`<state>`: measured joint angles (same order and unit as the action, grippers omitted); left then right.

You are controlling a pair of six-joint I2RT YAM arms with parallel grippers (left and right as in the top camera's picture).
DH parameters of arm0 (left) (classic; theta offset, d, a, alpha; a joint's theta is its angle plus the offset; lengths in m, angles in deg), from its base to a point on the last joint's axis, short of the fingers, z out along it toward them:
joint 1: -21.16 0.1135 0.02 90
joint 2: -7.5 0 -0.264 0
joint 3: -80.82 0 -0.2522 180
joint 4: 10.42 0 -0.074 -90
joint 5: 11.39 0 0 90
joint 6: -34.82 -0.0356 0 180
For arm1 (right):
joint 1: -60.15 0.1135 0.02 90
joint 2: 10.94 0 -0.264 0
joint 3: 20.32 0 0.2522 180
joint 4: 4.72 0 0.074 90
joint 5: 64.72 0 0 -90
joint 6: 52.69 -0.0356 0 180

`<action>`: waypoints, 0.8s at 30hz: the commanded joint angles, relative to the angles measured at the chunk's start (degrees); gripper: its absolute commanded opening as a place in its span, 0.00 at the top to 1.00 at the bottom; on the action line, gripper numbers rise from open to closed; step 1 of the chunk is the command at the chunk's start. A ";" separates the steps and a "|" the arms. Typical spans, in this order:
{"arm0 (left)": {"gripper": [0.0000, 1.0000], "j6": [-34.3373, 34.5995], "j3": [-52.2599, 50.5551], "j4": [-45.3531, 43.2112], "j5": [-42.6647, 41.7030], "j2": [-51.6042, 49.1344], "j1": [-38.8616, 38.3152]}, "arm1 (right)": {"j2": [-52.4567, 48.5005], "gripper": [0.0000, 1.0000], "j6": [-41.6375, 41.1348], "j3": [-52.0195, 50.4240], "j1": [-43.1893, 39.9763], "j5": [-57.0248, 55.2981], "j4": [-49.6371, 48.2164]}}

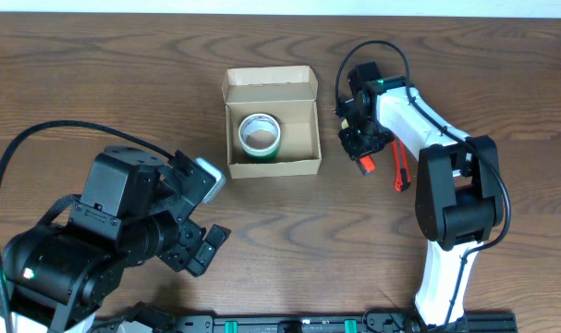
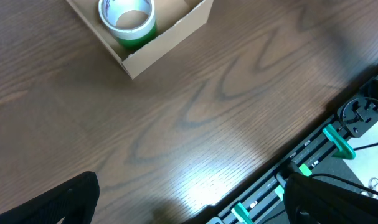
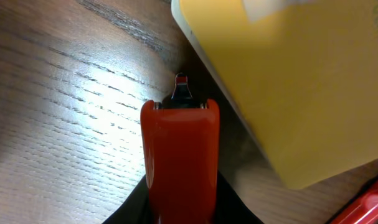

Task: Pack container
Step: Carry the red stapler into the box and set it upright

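Container [image 1: 273,167] tan cardboard, lid open, green tape roll [image 1: 243,135] inside

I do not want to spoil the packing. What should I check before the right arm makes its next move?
1. Container lid is open: ok.
2. Free room inside next to the tape roll: ok, the right part of the floor is bare.
3. Right gripper holds the red tool: ok, it looks clamped.
4. Red tool is free of the yellow object: cannot tell, they lie very close.
5. Left gripper is open and away from the container: ok.
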<state>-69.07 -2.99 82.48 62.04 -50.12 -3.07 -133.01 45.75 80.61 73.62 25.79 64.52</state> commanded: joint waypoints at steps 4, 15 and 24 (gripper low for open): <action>0.05 0.22 0.96 0.17 -0.83 0.00 -0.13 | 6.88 0.92 -3.89 4.13 0.11 2.95 2.56; 0.05 0.22 0.96 0.17 -0.83 0.00 -0.13 | 22.43 0.89 -13.40 10.71 2.91 5.53 2.43; 0.05 0.22 0.96 0.15 -0.83 0.00 -0.13 | 20.15 0.92 -23.26 10.64 14.23 7.26 1.68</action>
<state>-69.05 -2.99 82.48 62.04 -50.12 -3.07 -110.78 28.29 91.26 84.38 32.66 66.58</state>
